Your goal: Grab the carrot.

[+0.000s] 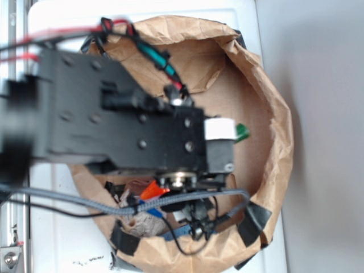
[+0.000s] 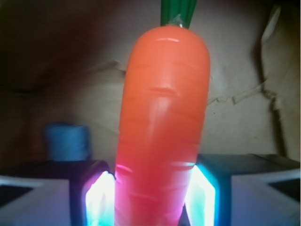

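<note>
Grasp apparently made: glossy orange plastic toy carrot [image 2: 162,127] with green stem cap clamped between the gripper [image 2: 155,195] fingers [image 2: 101,195], pressed on both sides, inside the crumpled brown paper bag [image 1: 278,125]. Remaining: perhaps lifting clear.

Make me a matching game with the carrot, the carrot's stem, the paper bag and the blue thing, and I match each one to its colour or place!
1. carrot
2. stem
3. paper bag
4. blue thing

A. brown and crinkled
B. green
C. between the gripper fingers
D. to the left of the carrot in the wrist view

Pairs: 1-C, 2-B, 3-A, 4-D
</note>
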Robot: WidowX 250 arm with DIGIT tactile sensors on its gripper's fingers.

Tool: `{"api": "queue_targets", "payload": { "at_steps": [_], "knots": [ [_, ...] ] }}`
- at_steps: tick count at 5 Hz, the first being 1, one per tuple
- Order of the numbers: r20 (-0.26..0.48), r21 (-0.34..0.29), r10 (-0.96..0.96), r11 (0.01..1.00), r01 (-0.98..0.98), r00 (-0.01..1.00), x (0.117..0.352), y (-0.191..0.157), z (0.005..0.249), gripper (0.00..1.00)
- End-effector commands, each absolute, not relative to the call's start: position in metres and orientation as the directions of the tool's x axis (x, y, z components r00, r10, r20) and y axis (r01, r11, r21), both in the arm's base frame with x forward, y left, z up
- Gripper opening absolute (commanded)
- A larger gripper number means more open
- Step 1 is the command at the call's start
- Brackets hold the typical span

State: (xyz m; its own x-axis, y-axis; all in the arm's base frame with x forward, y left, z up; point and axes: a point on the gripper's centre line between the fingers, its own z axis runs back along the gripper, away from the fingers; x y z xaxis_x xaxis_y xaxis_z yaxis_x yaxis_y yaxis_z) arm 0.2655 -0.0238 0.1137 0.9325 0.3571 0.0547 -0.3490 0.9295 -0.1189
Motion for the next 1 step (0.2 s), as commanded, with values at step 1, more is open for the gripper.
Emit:
{"api": "queue_targets", "payload": {
  "at_steps": [1],
  "knots": [
    [0.184,-0.045,0.159,0.987,-0.153,0.970,0.2482,-0.0507,0.1658,0.00]
  ]
}}
